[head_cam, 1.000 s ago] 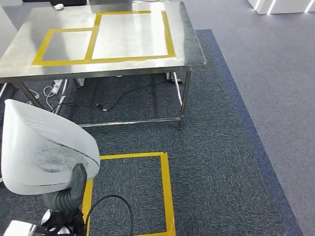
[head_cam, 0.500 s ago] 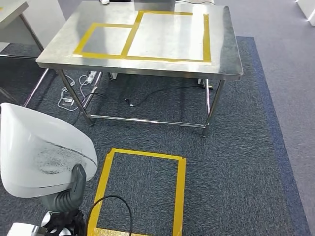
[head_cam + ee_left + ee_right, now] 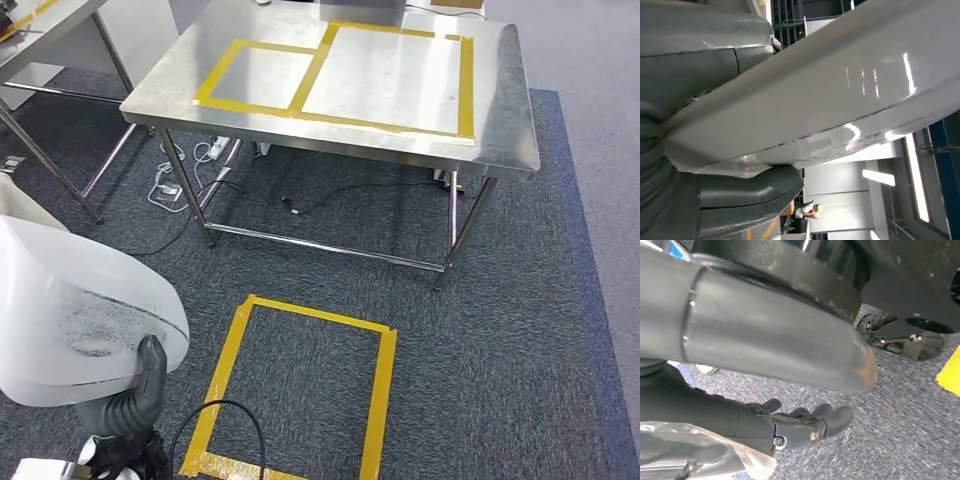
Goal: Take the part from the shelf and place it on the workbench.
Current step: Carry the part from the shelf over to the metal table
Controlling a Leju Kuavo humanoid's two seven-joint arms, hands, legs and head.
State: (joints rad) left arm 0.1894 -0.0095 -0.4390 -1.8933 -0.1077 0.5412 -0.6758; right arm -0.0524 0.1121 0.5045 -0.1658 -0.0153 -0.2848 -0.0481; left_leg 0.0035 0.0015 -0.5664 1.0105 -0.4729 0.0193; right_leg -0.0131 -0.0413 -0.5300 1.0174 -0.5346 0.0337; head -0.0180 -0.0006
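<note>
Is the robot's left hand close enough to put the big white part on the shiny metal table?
Probably not yet. The left hand holds the white curved part low, with carpet and the yellow tape square lying before the steel workbench.

Left hand (image 3: 140,385) grips (firmly, it seems); right hand (image 3: 806,427) loose.

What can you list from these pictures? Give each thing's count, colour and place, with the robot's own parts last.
White part: one, white with dark scuffs, lower left of the head view, held off the floor.
Workbench: one, steel, ahead, top marked with yellow tape rectangles.
Floor square: one, yellow tape, on dark carpet before the workbench.
Cables: several, black and white, under the workbench.
Second table: one, far left.
Person: one, distant, left wrist view.
Left hand: grey, grips the white part from below.
Right hand: dark, fingers loosely curled, holding nothing, above the carpet.
</note>
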